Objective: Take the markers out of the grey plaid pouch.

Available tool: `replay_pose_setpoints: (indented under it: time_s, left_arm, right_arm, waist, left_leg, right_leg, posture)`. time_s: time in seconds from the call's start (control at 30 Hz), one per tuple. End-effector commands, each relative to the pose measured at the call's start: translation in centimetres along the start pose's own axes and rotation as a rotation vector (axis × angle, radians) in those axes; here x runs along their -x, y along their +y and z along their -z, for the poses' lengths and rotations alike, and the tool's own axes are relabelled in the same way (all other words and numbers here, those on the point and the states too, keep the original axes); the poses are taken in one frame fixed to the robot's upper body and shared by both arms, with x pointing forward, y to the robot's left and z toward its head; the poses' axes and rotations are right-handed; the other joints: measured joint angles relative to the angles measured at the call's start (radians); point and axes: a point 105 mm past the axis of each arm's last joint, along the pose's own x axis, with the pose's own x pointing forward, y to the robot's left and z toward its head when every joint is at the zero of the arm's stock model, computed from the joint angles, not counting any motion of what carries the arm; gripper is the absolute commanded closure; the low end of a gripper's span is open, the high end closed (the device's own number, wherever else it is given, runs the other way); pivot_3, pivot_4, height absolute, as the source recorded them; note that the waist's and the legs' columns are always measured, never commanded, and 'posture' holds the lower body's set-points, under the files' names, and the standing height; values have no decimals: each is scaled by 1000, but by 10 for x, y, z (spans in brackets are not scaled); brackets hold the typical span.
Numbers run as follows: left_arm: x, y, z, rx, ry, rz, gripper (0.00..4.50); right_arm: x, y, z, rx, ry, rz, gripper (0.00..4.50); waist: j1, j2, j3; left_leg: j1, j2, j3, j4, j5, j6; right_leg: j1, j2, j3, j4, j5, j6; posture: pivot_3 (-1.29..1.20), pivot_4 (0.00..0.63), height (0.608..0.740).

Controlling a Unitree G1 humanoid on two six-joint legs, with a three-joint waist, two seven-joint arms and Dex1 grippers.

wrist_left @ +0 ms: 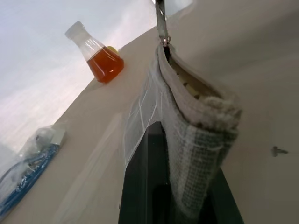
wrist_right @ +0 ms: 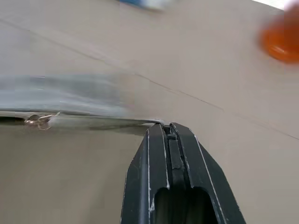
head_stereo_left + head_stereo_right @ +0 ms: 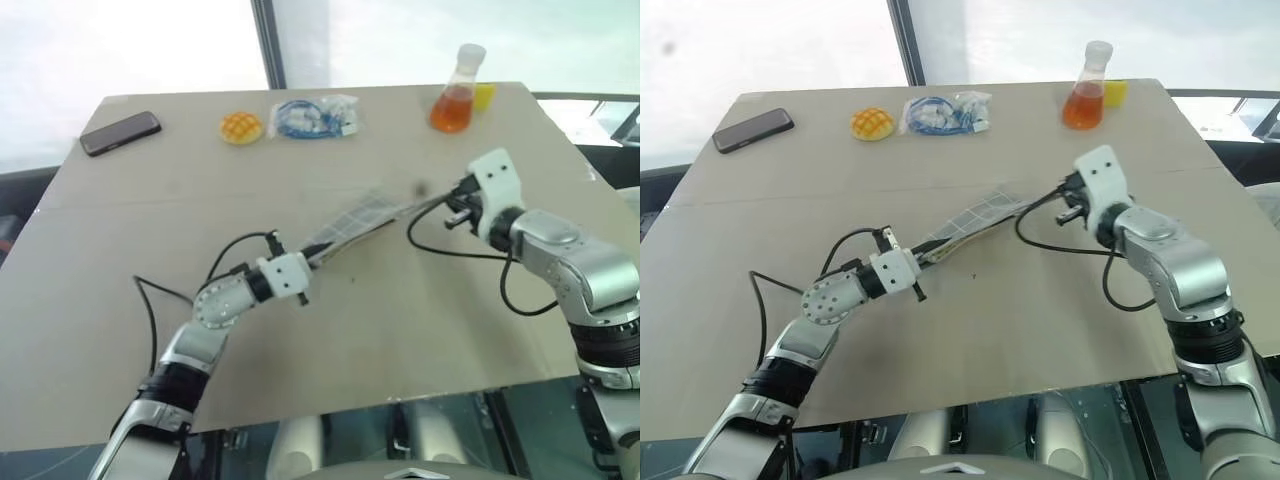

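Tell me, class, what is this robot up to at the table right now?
It holds the grey plaid pouch stretched between both arms above the table. The left gripper is shut on one end of the cloth, and the right gripper is shut on the zipper pull strap at the other. No markers are out yet.

Head stereo pair: high, facing forward and down over the whole surface [image 3: 330, 330], both eyes sharing one scene. Left wrist camera: low, very near the grey plaid pouch [image 1: 196, 135], facing the orange flask [image 1: 100, 58]. Right wrist camera: close above the surface, facing the same flask.
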Motion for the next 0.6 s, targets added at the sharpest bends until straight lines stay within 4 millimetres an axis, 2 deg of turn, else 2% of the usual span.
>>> replay_pose_setpoints:
  time_s: [0.03,0.1,0.17,0.2,0.23,0.33,0.4,0.43,0.53,0.6]
  left_arm:
    - [12,17,2,42,10,-62,4500]
    - [12,19,1,68,-2,-71,4500]
    - [9,20,-4,138,-39,-68,4500]
    - [8,19,-5,172,-52,-61,4500]
    - [7,19,-7,196,-62,-52,4500]
    - [6,16,-12,292,-100,-11,4500]
    - [5,16,-14,327,-120,27,4500]
    - [5,16,-15,333,-126,42,4500]
    - [4,19,-18,355,-147,72,4500]
    - [4,19,-20,361,-164,92,4500]
  right_arm:
    - [19,-49,-17,33,-74,205,4476]
    - [20,-47,-18,31,-86,192,4476]
    - [28,-12,-24,76,-109,-25,4476]
    - [32,3,-24,77,-115,-110,3949]
    - [36,15,-24,79,-114,-173,3763]
    - [50,37,-17,90,-97,-277,2258]
    - [65,48,-17,62,-95,-366,2258]
    - [71,52,-19,37,-104,-402,2510]
    - [79,69,-28,-11,-138,-472,3873]
    - [71,80,-34,-45,-160,-488,4424]
  waist:
    - [-1,0,0]
    - [-1,0,0]
    - [-1,1,1]
    - [-1,1,1]
    - [-1,1,1]
    - [-1,1,1]
    - [1,1,1]
    - [1,1,1]
    - [1,1,1]
    - [-3,0,0]
  left_leg:
    - [0,0,0,0,0,0]
    - [0,1,0,0,0,0]
    - [0,1,0,0,0,0]
    - [0,1,-1,-1,0,0]
    - [0,1,-1,-1,0,0]
    - [0,1,-1,-2,0,0]
    - [0,1,-2,-2,0,0]
    - [0,0,-2,-2,0,0]
    - [0,0,-2,0,0,0]
    - [1,1,-2,1,0,0]
  right_leg:
    - [0,0,0,0,0,0]
    - [0,1,0,0,0,0]
    - [0,1,0,0,0,0]
    - [0,1,0,0,0,0]
    - [0,1,0,0,0,0]
    - [0,1,0,-1,0,0]
    - [0,1,0,-1,-1,1]
    - [0,1,0,-1,-1,1]
    - [0,1,0,-1,-1,1]
    - [1,1,0,-1,-3,-2]
  posture:
    - [0,150,740]
    - [0,150,740]
    - [0,150,740]
    - [0,150,740]
    - [0,150,740]
    - [0,150,740]
    - [0,150,740]
    - [0,150,740]
    - [0,150,740]
    - [0,150,740]
